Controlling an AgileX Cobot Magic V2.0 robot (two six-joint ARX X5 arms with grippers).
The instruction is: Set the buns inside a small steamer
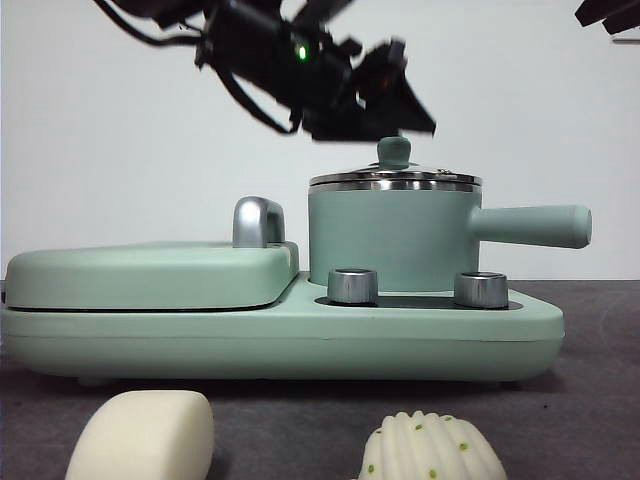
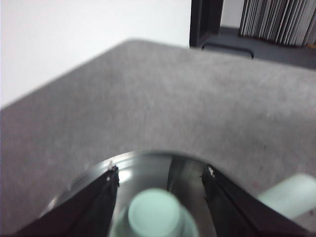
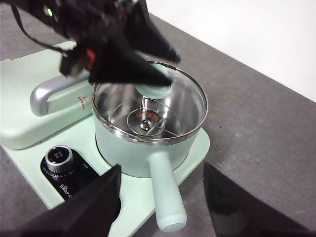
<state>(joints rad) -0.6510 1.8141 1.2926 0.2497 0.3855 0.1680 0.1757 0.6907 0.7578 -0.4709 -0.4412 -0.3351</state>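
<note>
A: Where is the left end effector (image 1: 400, 110) placed?

B: It is seen directly above the small steamer (image 1: 395, 240), its two black jaws spread to either side of the green knob (image 2: 154, 213); in the left wrist view the knob is framed between the jaws, apart from both; nothing is pinched.

A: And is the steamer closed?

B: The glass lid (image 3: 180, 96) is seated on the steel rim; a metal rack is seen through it in the right wrist view; the straight side handle (image 1: 530, 225) is pointed away from the flat hinged cover (image 1: 150, 275); the pot is set in the mint-green base unit (image 1: 280, 335), behind two metal dials (image 1: 352, 285).

A: Where are the buns found?

B: Both are laid on the grey tabletop (image 1: 590, 400) in front of the base unit, outside the steamer; the smooth bun (image 1: 142, 437) is seen beside the ribbed bun (image 1: 432, 448), a gap being left between them; green dots are seen on the ribbed one.

A: What is shown of the right end effector (image 3: 160, 197)?

B: It is held high over the handle end of the steamer, jaws spread wide, nothing being gripped.
</note>
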